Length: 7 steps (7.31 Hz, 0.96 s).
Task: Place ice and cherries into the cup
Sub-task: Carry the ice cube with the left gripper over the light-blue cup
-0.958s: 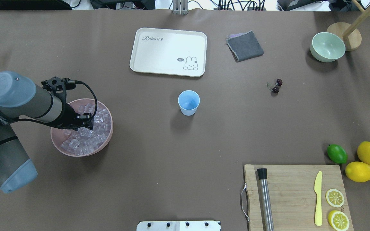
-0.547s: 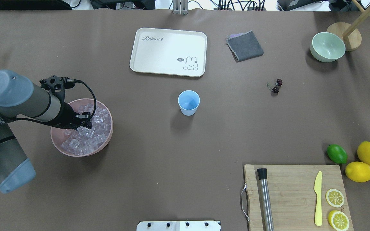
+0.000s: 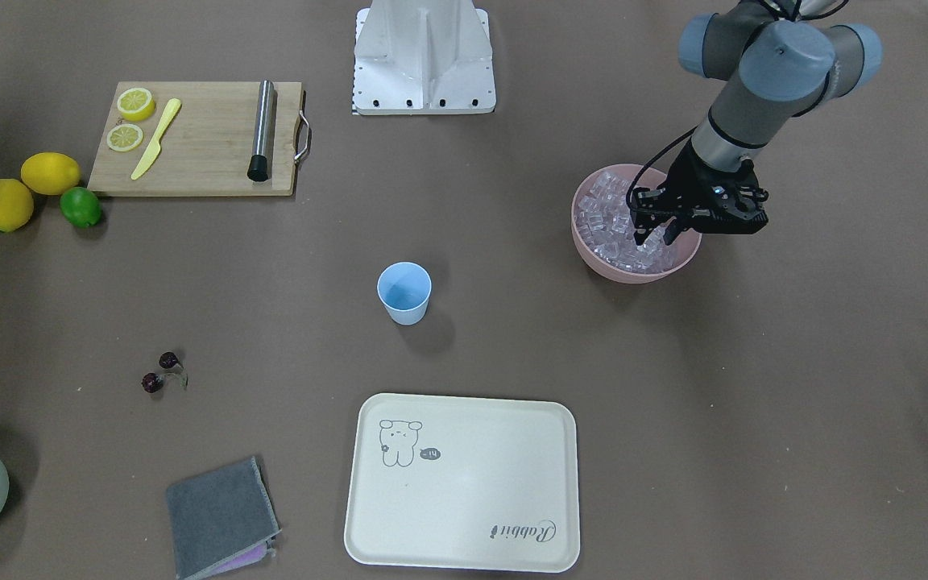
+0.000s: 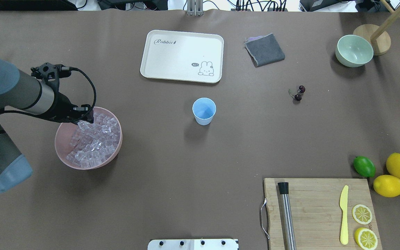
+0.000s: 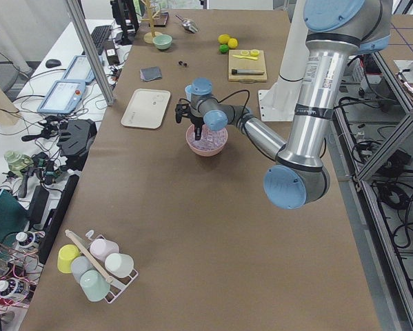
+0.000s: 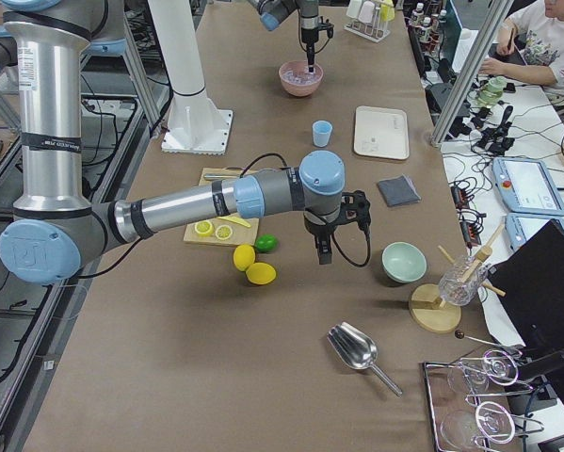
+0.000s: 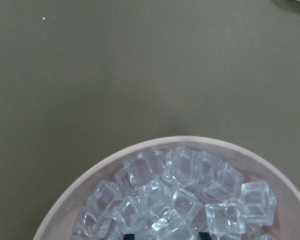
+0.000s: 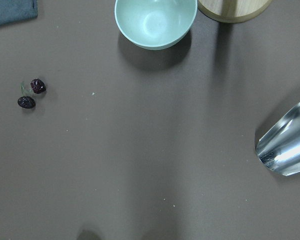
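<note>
The light blue cup (image 4: 204, 110) stands upright mid-table, also in the front view (image 3: 404, 292). The ice (image 4: 96, 142) fills a pink bowl (image 4: 96, 166) at the left. My left gripper (image 4: 83, 119) hangs over the bowl's far left rim, raised above the pile. In the front view (image 3: 653, 234) and the left wrist view it is closed on one ice cube (image 7: 171, 227). The cherries (image 4: 298, 93) lie on the table right of the cup, also in the right wrist view (image 8: 30, 94). My right gripper (image 6: 321, 256) shows only in the right side view; I cannot tell its state.
A cream tray (image 4: 182, 55), a grey cloth (image 4: 264, 49) and a pale green bowl (image 4: 354, 50) lie along the far side. A cutting board (image 4: 318, 208) with knife, steel rod and lemon slices is near right, beside lemons and a lime (image 4: 364, 166). A metal scoop (image 8: 285, 147) lies far right.
My left gripper has risen and moved from the middle of the pink bowl to its far left rim, with an ice cube between its fingers.
</note>
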### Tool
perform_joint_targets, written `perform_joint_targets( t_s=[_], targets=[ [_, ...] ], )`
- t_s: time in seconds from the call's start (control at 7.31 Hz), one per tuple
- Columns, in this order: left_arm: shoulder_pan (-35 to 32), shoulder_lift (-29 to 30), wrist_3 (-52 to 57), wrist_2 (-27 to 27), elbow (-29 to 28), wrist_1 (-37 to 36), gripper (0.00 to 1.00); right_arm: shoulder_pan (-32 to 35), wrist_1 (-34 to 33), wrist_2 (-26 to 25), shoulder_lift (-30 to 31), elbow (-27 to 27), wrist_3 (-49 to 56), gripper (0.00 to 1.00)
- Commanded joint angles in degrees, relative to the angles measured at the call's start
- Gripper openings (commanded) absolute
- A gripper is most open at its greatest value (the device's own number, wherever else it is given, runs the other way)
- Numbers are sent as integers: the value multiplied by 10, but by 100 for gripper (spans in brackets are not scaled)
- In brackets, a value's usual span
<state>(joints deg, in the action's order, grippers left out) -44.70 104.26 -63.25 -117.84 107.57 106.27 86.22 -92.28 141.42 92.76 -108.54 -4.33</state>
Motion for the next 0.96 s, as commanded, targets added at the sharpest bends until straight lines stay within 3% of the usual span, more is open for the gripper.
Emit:
perform_joint_targets(
  t_s=[0.0,0.14,0.41,0.68,0.82],
  targets=[
    [-14,170,16,1,-60,-116,0,0,0,1,1,-4,-7,100],
    [-11,227,17,1,-98,-138,0,-1,0,1,0,-2,-8,100],
    [-7,287,5,2,-139,-109,0,-1,1,2,-1,-4,-25,100],
    [14,356,-50,3,-273,15,0,-1,1,1,0,-2,-24,100],
    [22,375,-55,21,-295,24,0,-1,1,0,0,0,-23,100]
  ],
)
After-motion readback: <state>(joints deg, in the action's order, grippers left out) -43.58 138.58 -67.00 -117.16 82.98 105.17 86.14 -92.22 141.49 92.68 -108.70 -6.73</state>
